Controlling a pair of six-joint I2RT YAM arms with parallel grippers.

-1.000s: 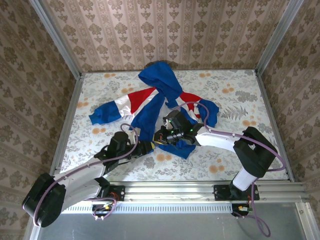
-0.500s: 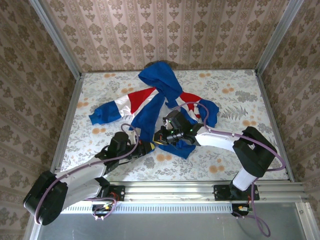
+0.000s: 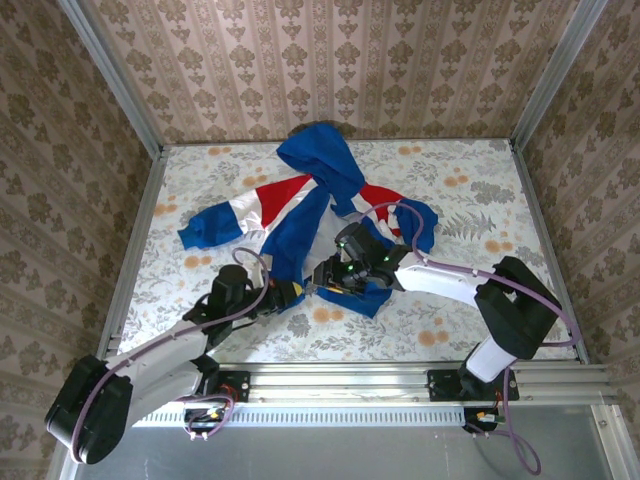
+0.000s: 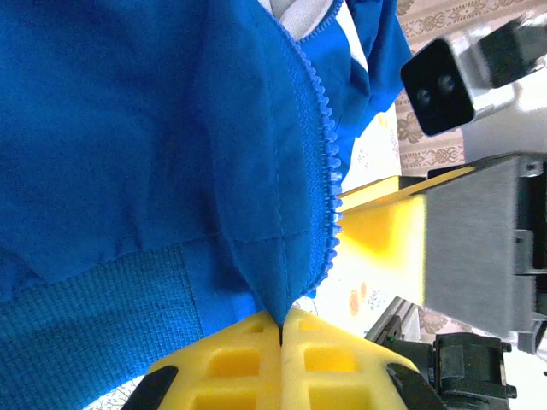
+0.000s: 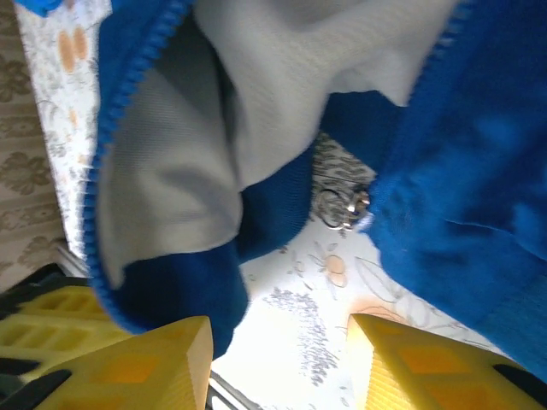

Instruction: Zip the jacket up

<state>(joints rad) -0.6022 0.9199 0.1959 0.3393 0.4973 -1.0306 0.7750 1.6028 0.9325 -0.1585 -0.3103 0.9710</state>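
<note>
Two arms meet at the lower middle of the overhead view, over the near hem of the royal-blue hooded fabric jacket [image 3: 305, 215]. It lies spread across the middle of the flower-patterned table [image 3: 470, 320], hood toward the far wall, red and white bands to the left. Since a second ago the left arm has drawn back toward the lower left, carrying the left gripper [image 3: 296, 294] slightly leftward. In its wrist view the yellow fingers [image 4: 231, 363] are pressed together, pinching a corner of blue cloth just beside the blue zipper teeth [image 4: 323, 128]. The right gripper [image 3: 320, 279] has slipped a little down and right. In its own view its jaws stand apart and hold nothing, below the pale lining [image 5: 214, 111]. A small metal zipper pull [image 5: 344, 205] sits at the edge of the right-hand blue panel, with folded cloth crowding it from the left.
</note>
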